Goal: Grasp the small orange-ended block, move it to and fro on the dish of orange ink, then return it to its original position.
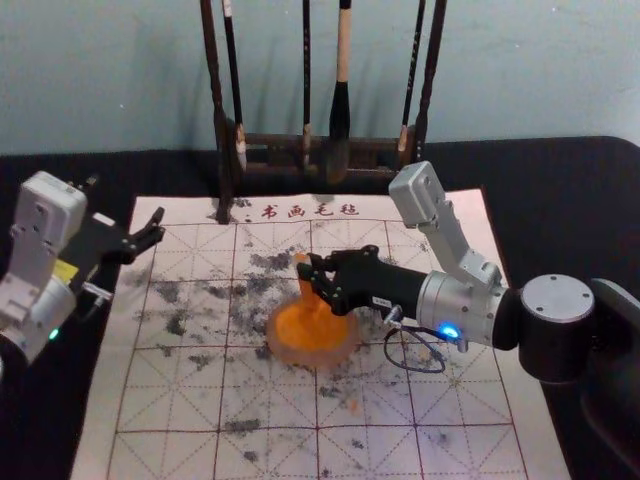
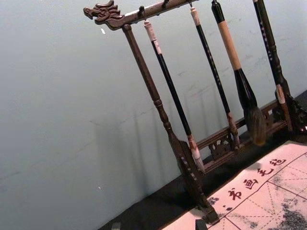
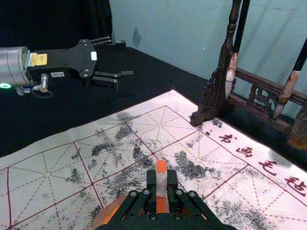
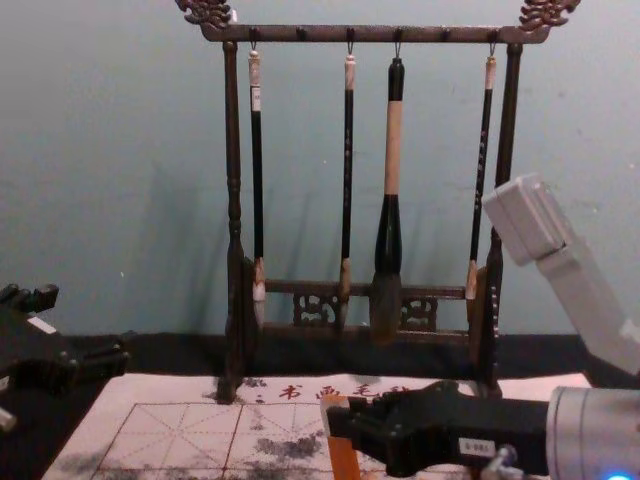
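At twelve o'clock on the dish of orange ink (image 1: 291, 356), your right gripper (image 1: 312, 273) is closed on the orange-ended block (image 3: 161, 181), nearly upright; you can't tell whether it touches ink. At ten o'clock, your parked left gripper (image 1: 157, 226) gapes wide.

I'd call this a calligraphy corner: 4 brushes (image 1: 341, 100) hang from a dark rack (image 1: 212, 75) at top centre, behind a gridded, smudged mat (image 1: 160, 400) with a dish of orange ink (image 1: 284, 350) mid-frame.
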Motion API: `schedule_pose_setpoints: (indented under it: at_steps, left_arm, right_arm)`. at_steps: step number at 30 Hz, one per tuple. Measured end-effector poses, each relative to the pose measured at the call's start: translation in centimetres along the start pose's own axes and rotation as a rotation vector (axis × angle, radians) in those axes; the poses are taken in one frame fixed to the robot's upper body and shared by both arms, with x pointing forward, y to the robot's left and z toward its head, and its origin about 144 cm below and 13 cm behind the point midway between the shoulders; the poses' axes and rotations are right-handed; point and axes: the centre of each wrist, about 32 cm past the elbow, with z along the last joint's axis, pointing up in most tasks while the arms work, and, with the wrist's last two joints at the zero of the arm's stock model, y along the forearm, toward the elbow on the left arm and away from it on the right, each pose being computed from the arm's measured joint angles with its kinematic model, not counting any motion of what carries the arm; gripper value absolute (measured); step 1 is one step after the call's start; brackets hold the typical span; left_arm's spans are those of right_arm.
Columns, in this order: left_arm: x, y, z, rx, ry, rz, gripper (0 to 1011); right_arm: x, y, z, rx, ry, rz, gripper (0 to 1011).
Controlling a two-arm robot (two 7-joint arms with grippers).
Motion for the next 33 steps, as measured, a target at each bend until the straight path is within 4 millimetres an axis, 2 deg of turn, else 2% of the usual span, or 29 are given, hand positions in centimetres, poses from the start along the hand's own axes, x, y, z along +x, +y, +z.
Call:
schedule_pose_setpoints:
  at_steps: [33]
  left_arm:
    - [0.00,0.00,0.00,0.000,0.000,0.000,1001]
  right_arm:
    - [-0.07,-0.27,0.24,0.024,0.006,0.006,105]
